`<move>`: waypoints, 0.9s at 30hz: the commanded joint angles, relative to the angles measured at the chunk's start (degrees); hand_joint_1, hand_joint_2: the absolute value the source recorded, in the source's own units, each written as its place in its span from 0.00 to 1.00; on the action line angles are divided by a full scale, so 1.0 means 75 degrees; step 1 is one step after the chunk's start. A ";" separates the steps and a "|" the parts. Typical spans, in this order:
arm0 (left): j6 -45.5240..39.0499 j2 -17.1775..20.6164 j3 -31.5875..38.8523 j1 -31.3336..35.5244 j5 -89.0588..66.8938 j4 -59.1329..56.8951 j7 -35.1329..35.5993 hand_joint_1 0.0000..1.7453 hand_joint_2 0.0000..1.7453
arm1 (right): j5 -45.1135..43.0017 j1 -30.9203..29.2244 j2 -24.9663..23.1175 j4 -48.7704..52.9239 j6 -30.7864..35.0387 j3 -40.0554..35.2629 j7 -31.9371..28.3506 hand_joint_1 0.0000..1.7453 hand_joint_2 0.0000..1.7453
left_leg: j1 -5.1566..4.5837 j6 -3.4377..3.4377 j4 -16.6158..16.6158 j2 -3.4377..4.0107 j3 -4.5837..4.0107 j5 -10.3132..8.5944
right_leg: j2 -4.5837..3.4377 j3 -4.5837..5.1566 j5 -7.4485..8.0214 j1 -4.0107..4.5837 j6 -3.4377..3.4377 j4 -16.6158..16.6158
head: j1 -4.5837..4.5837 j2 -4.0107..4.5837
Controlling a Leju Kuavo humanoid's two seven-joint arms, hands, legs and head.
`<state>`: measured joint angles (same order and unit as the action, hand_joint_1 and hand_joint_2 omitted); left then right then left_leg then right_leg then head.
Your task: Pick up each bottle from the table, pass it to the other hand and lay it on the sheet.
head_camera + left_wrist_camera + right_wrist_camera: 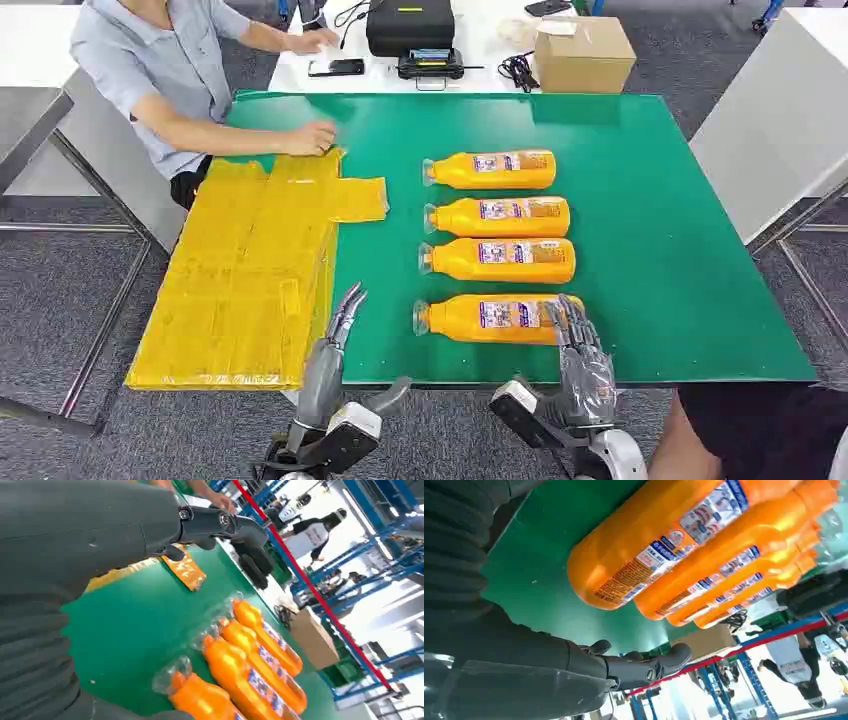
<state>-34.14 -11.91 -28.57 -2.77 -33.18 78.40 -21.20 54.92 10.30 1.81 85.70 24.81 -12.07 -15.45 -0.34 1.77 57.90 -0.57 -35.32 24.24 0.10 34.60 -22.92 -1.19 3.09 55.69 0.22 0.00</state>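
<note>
Right hand (580, 350), fingers spread and holding nothing, hovers at the base of the nearest orange plastic bottle (490, 318) near the green worktop's (680, 260) front edge; left hand (340, 325) open, empty, beside the yellow sheet (240, 290).

Cardboard box (583, 52), black case (410, 24), phone (337, 67)

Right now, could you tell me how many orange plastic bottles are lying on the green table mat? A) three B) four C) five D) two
B: four orange plastic bottles lie side by side on the green table mat, from the farthest bottle down to the nearest bottle, beside the right hand; none is on the yellow sheet.
</note>
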 commanded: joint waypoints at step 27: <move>0.0806 0.0054 -0.0444 0.0349 0.0356 -0.0372 0.0101 0.00 1.00 | 0.1425 -0.1416 0.0693 -0.1517 -0.1243 -0.0590 0.1313 0.00 1.00 | 0.0005 -0.0007 -0.0006 0.0009 0.0018 0.0004 | -0.0005 -0.0018 -0.0001 0.0006 -0.0010 -0.0008 | 0.0000 0.0000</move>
<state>-28.92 -12.20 -29.92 -1.48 -30.62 78.16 -21.18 64.85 2.92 4.26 78.20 18.18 -14.67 -6.75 -0.34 1.78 57.91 -0.57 -35.32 24.24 0.10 34.60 -22.91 -1.19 3.09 55.70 0.22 0.00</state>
